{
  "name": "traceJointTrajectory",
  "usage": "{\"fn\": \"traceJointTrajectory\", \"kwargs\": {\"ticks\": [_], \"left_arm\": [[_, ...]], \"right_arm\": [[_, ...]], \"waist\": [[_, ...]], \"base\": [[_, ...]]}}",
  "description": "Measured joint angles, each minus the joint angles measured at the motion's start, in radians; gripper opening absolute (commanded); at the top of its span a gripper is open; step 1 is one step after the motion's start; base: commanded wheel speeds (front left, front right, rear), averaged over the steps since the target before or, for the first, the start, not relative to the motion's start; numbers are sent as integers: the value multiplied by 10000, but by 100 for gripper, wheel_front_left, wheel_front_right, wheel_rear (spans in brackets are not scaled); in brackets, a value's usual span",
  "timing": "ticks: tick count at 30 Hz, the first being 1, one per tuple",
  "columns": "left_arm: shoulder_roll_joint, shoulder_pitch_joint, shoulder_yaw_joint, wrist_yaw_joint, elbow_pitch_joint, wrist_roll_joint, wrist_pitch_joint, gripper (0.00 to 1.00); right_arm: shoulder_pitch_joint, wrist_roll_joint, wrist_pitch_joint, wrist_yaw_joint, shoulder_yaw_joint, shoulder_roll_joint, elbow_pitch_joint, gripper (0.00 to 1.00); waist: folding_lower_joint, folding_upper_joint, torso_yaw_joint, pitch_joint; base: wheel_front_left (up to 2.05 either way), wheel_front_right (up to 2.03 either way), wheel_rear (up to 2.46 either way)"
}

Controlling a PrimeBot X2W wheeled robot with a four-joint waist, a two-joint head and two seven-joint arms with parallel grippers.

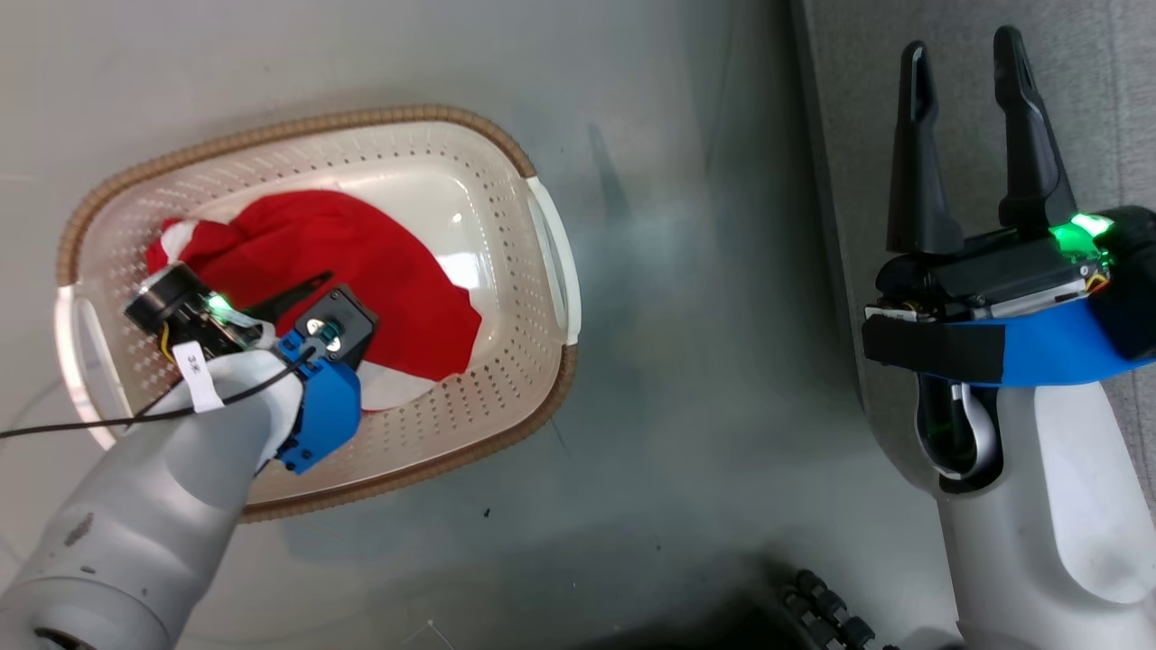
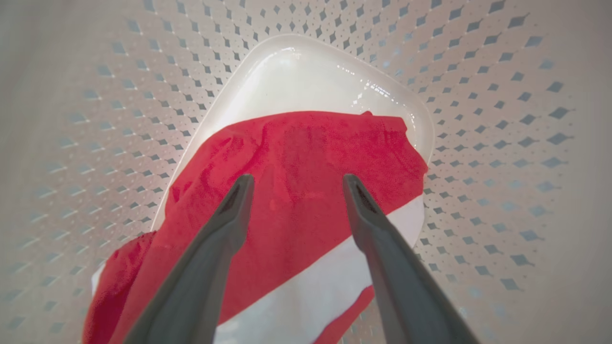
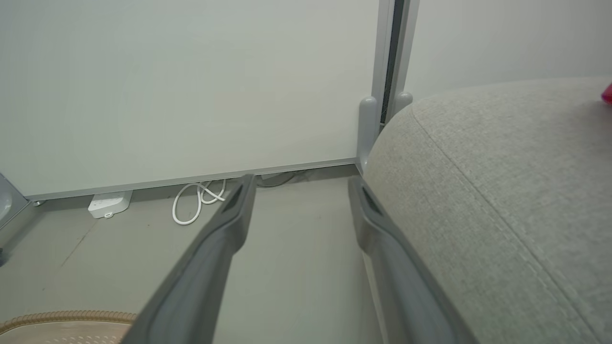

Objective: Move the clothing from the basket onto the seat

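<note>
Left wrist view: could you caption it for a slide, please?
Open left gripper over the red-and-white clothing lying in the perforated basket.

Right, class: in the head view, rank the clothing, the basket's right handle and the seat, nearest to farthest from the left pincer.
1. The clothing, directly beneath the left pincer.
2. The right handle, farther right.
3. The seat, far right.

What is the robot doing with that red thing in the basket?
The robot has its left gripper down inside the basket, fingers open over the red clothing lying at the bottom. It has not grabbed anything yet. Its right gripper is open and empty beside the grey seat, which is where the clothing should end up.
</note>
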Motion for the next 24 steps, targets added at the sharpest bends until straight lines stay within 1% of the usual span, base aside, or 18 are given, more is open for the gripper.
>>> {"fn": "traceJointTrajectory", "kwargs": {"ticks": [8, 12, 24], "left_arm": [[247, -704, -410, 40, 506, 161, 619, 100], [257, -920, -458, 79, 600, 167, 886, 100], [389, -1229, -594, 309, 706, 82, 1530, 100]], "right_arm": [[-227, -144, 0, 0, 69, -2, -332, 100], [-269, -173, 0, 0, 73, 0, -445, 100], [-272, -242, 0, 2, 56, 0, -686, 100]], "waist": [[0, 0, -101, 897], [0, 0, -119, 1254], [-1, 0, -192, 1932]], "base": [[0, 0, 0], [0, 0, 0], [0, 0, 0]]}}
